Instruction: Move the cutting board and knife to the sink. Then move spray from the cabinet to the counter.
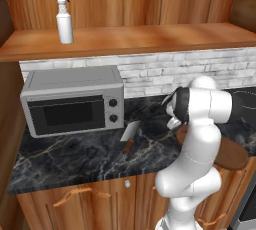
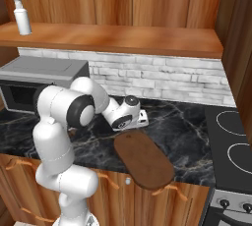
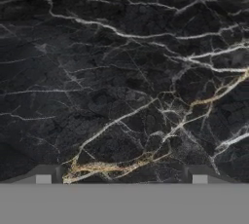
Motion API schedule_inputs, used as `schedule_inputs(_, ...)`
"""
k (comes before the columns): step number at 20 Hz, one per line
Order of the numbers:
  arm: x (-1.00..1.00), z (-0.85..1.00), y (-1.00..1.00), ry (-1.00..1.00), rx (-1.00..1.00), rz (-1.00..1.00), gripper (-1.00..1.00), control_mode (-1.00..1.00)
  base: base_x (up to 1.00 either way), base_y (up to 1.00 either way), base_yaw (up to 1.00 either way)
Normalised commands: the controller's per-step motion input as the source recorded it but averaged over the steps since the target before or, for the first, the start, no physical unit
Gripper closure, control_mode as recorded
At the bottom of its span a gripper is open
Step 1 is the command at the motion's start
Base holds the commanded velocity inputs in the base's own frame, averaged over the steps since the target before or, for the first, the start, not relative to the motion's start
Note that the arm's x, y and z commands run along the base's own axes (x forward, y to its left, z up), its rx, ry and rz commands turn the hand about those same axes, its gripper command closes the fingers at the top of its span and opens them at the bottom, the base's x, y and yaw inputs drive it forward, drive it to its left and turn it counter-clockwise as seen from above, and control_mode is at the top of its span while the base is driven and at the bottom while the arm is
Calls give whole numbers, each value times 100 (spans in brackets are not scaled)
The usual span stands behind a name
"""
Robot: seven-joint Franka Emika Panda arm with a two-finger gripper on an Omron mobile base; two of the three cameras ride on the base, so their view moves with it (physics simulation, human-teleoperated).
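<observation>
A: So, how do the fingers [image 3: 43,178] stand?

B: Spread wide, nothing between them. In the hand view the gripper [image 3: 121,179] looks straight down at bare black marble counter [image 3: 121,72], its two tips apart at the bottom edge.

A: And what lies closest to them?

B: From the right base view, the gripper [image 2: 142,118] hangs over the counter [image 2: 192,127], just above the far end of the cutting board [image 2: 143,160]. That board runs back from the fingers toward the counter's front edge and overhangs it a little.

A: The knife?

B: In the left base view the knife [image 1: 129,138] lies flat on the counter [image 1: 75,154], off to the side of the fingers, near the microwave [image 1: 73,100], apart from the board [image 1: 230,155].

A: Further out?

B: The spray bottle [image 1: 64,16] stands upright on the wooden cabinet shelf [image 1: 150,39], well above and away from the fingers. The stovetop [image 2: 231,141] sits beyond the board on the other side.
</observation>
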Motion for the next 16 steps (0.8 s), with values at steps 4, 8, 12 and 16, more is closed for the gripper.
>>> schedule_inputs(4, -56, -36, -23, 0, 0, -1, -100, -100, 0, 0, 0)
schedule_inputs(8, -48, -35, -23, 0, 0, -1, -100, -100, 0, 0, 0)
schedule_inputs(12, -35, -38, -18, 2, 0, -1, -100, -100, 0, 0, 0)
schedule_inputs(16, -13, -29, -14, 3, 1, -1, -100, -100, 0, 0, 0)
